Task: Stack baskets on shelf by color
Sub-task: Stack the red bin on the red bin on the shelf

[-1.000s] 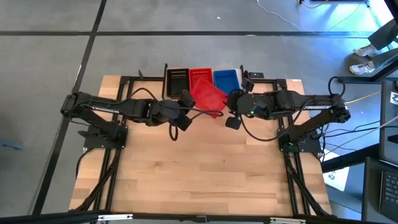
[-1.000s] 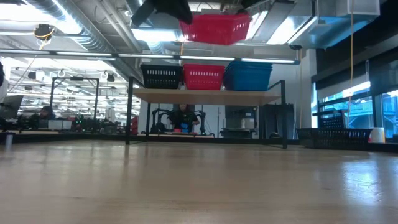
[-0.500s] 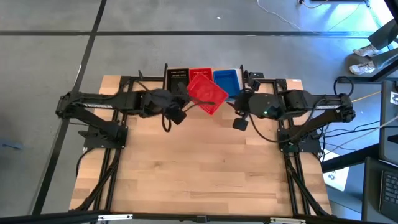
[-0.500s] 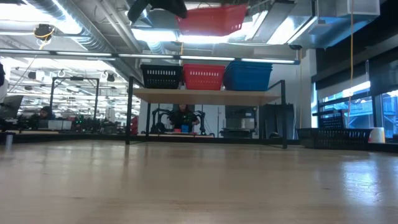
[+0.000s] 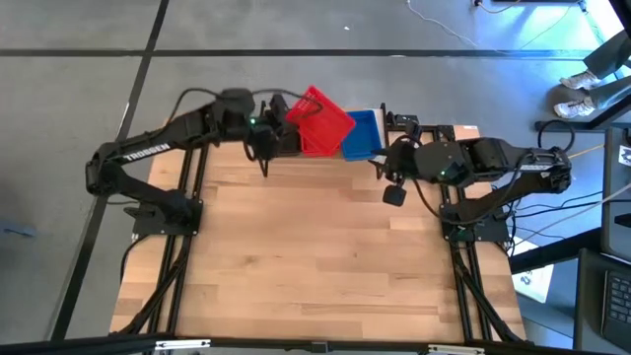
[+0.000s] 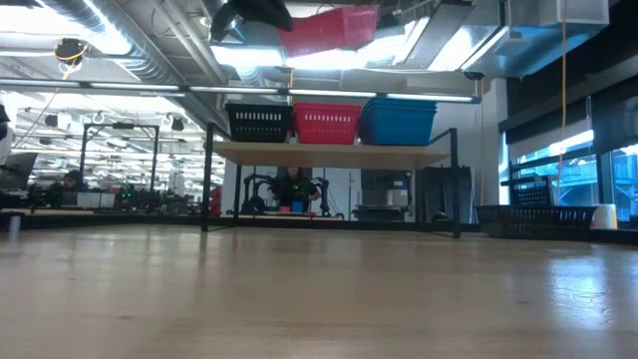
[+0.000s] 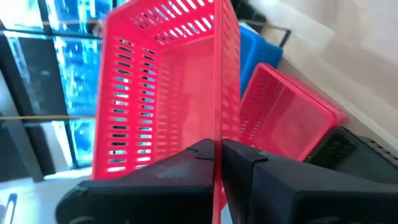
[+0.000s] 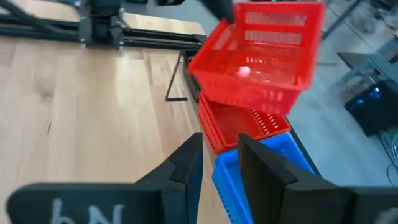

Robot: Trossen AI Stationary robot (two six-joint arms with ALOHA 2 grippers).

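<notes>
Table front [image 5: 315, 266] open, shelf [image 6: 334, 153] top full w/ baskets [image 6: 329, 124]

Red basket [image 5: 320, 123] aloft; black [image 6: 259, 123], red [image 6: 329, 124], blue [image 6: 399, 122] baskets below.

"TROSSEN" in white letters runs along the left arm [image 5: 148, 150] upper link in the high view, far-left part of the table. Right wrist view: large pale characters on the right gripper [image 8: 214, 167] housing, near edge, cut off and apparently inverted, roughly "Nd" — can't tell exactly. Nothing readable on baskets, shelf or in the room behind.
</notes>
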